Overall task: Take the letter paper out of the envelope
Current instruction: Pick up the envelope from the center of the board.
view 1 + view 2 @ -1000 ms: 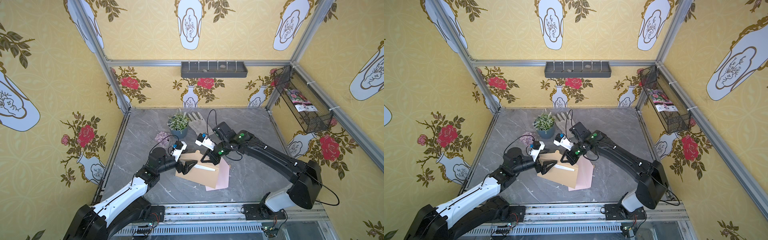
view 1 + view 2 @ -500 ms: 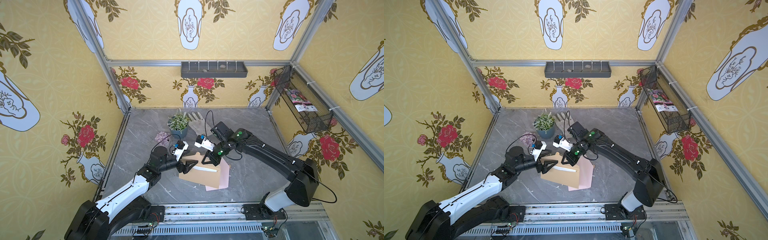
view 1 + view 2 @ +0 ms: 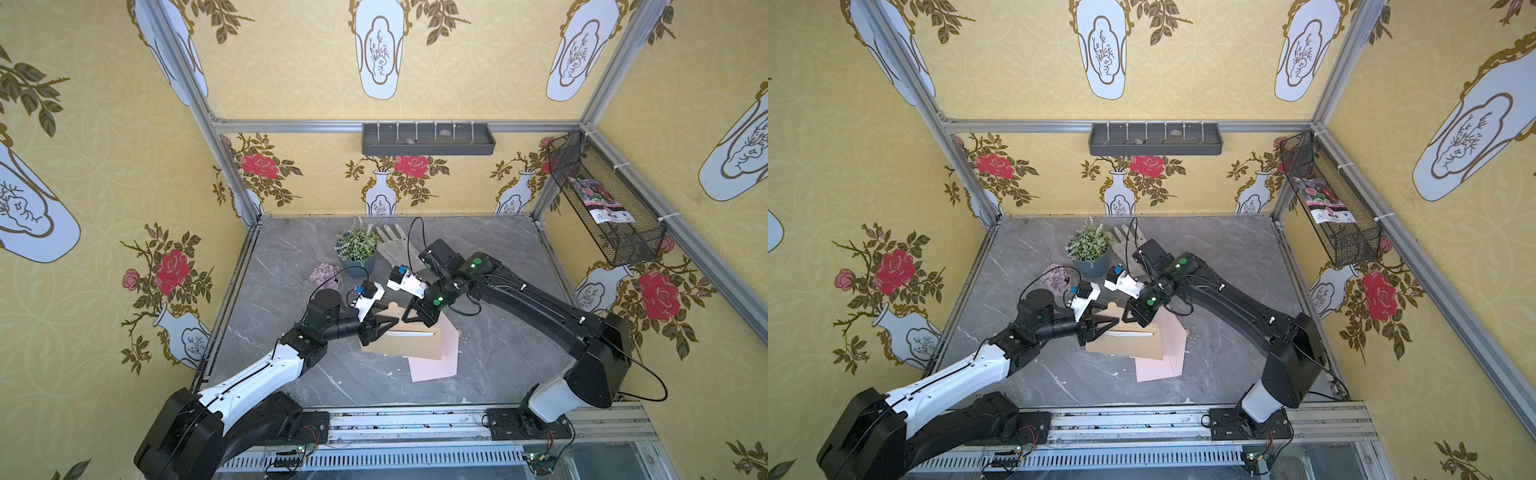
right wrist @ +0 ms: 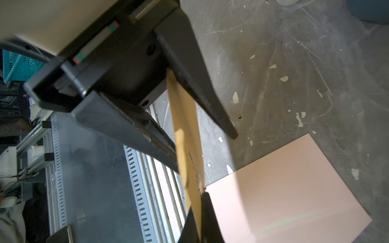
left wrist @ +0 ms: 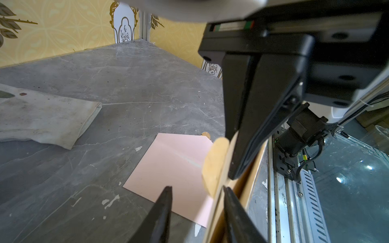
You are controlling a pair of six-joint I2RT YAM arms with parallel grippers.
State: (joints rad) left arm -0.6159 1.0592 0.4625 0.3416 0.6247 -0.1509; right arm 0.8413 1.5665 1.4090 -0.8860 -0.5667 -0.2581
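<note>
Holding the tan envelope (image 3: 409, 340) above the table (image 3: 291, 257) — right gripper (image 4: 201, 197) clamped on its edge, left gripper (image 5: 196, 192) half-closed at its flap; pink letter paper (image 3: 436, 357) lies flat beneath.

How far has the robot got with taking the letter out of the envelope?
Done: right gripper shut on the raised envelope. In hand: left gripper straddles its open edge, jaws apart. Left: gripping and pulling out the pale paper showing at the mouth. A pink sheet lies on the table.
</note>
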